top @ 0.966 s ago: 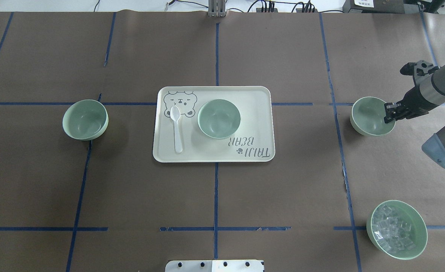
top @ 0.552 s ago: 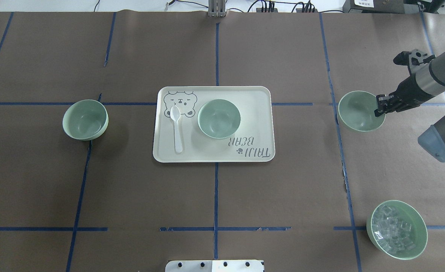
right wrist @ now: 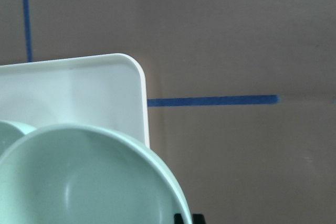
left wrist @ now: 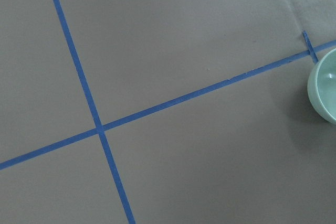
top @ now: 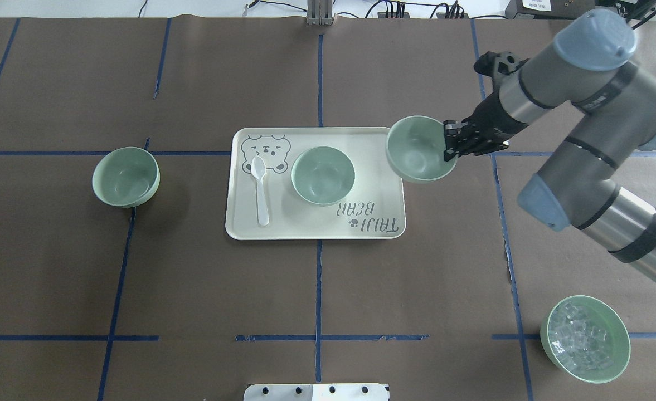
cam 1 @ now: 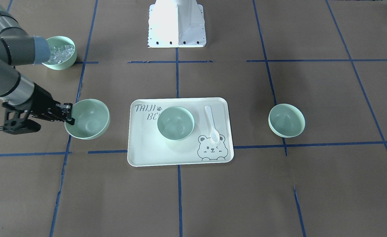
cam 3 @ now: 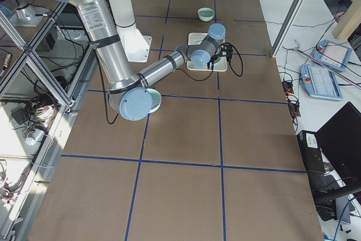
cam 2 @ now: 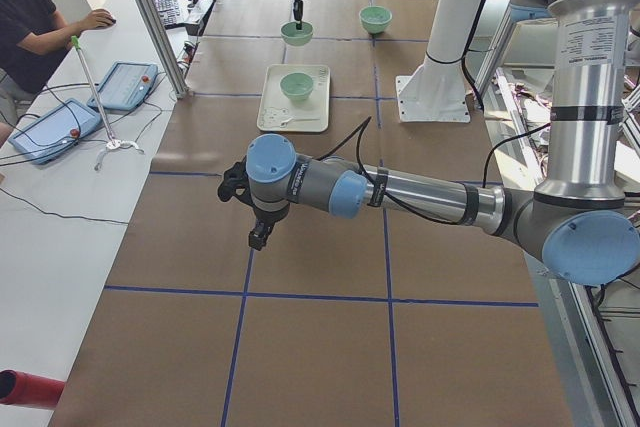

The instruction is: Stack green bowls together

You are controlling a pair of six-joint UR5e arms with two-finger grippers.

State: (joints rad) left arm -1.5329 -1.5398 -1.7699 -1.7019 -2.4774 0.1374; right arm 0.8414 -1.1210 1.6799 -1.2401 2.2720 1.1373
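- Jaws of the right gripper (top: 449,148) are clamped on the thin rim of one green bowl (top: 416,151). We see this smooth, round, pale mint plastic bowl held clear of the worktop (top: 194,289). In the overhead view it overlaps the far right corner of the tray (top: 380,186).
- We cannot tell whether the jaws of the left gripper (cam 2: 259,238) are wide or narrow. It hangs above bare worktop, well apart from the tray, on the robot's left.
- We find the second green bowl (top: 322,175) standing upright on the tray, near its middle. It has the same plain shape, with a darker grey-green inside.
- We find the third green bowl (top: 125,176) on the worktop, well to the left of the tray and standing upright on its base.
- The tray is a pale, flat rectangle with rounded corners and a low lip, printed with a bear face and lettering.
- A white plastic spoon (top: 260,189) lies on the tray, beside the second bowl, with its scoop on the bear print.
- A larger green bowl of clear cubes (top: 584,338) sits well apart from the tray, on the near right.
- Matte brown paper crossed with blue tape lines covers the worktop.
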